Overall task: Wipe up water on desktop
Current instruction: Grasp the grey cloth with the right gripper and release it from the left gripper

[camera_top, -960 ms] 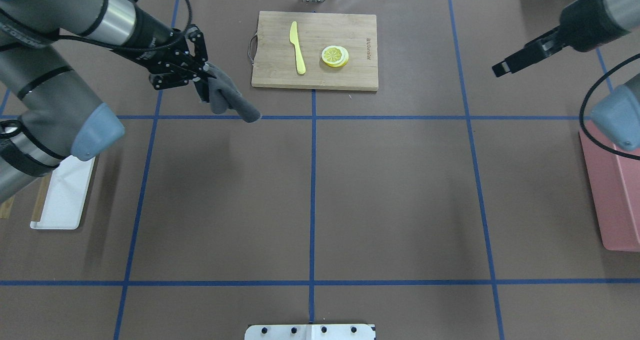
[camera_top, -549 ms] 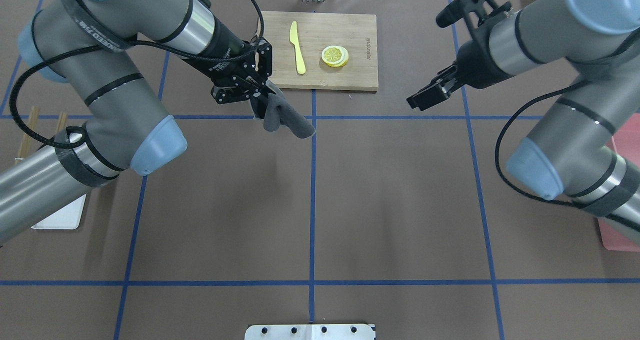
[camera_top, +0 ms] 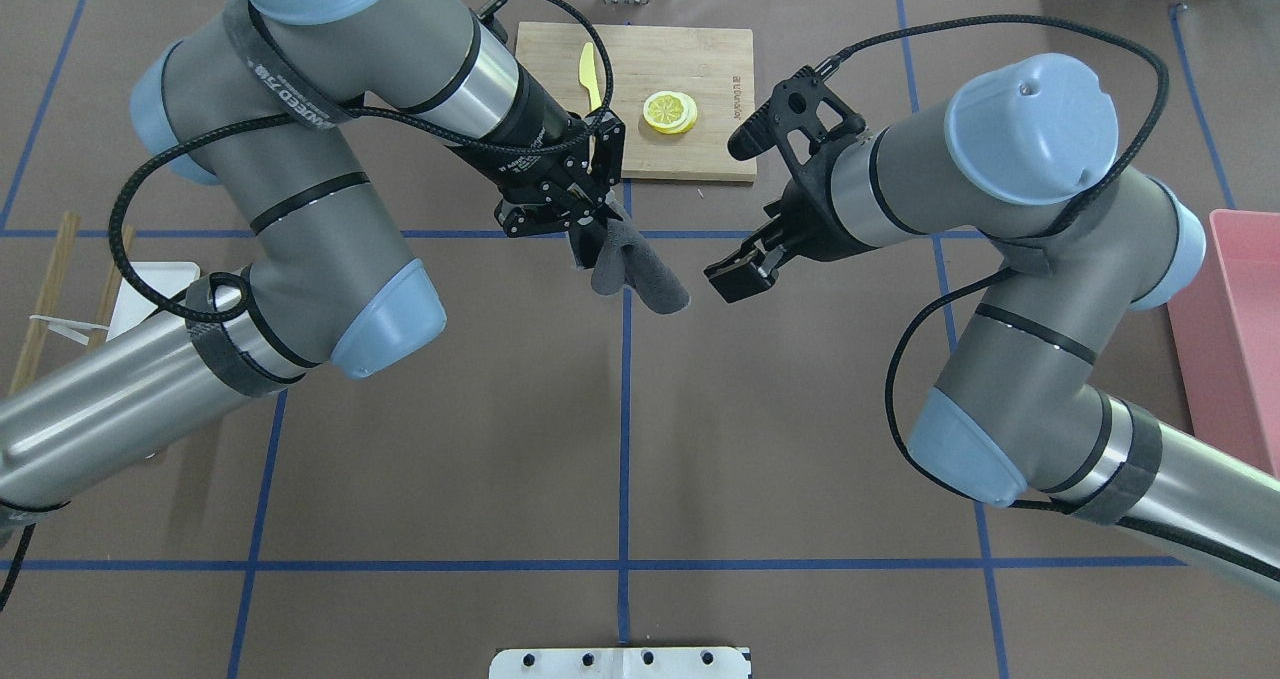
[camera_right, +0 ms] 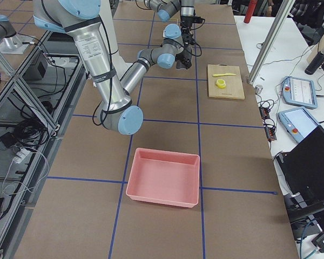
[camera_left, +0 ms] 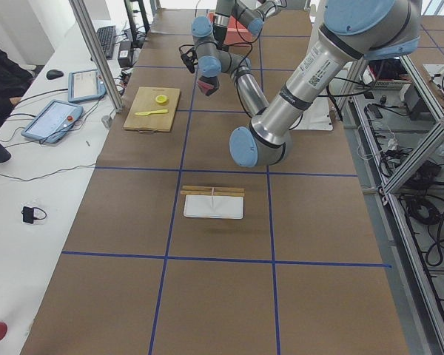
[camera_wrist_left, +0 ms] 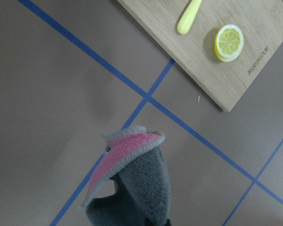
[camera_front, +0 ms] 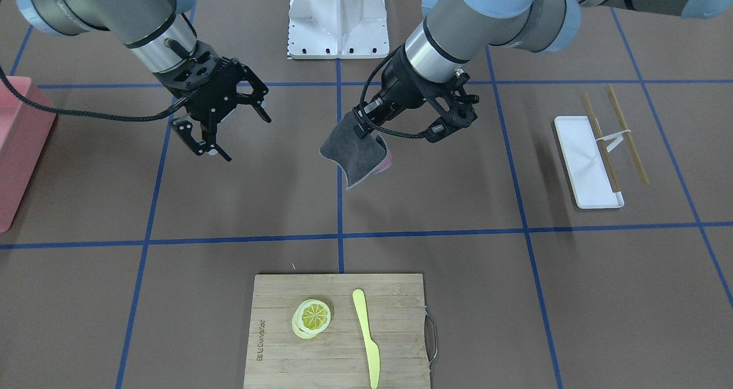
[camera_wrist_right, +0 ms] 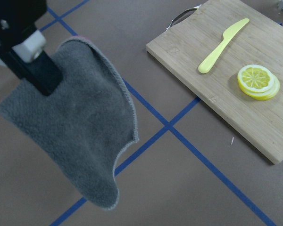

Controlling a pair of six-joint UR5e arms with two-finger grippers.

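The counter (camera_top: 780, 409), brown and ruled into big squares by blue tape, runs wide around both arms. The things on it sit toward its edges: a board (camera_top: 700, 159) at the far edge carries a lemon slice (camera_top: 670, 112) and a yellow knife (camera_top: 590, 69), a white tray (camera_front: 584, 160) lies far out on the robot's left, and a pink bin (camera_top: 1240, 359) sits at the right edge. Over the tape crossing just nearer the robot than the board, the left fingers (camera_top: 588, 242) are clamped on the top edge of a grey cloth (camera_top: 640, 274). The cloth hangs below them with its lower corner well above the counter. The right fingers (camera_top: 735, 281) are spread apart and hold nothing. They hover just beside the cloth without touching it, above bare counter.
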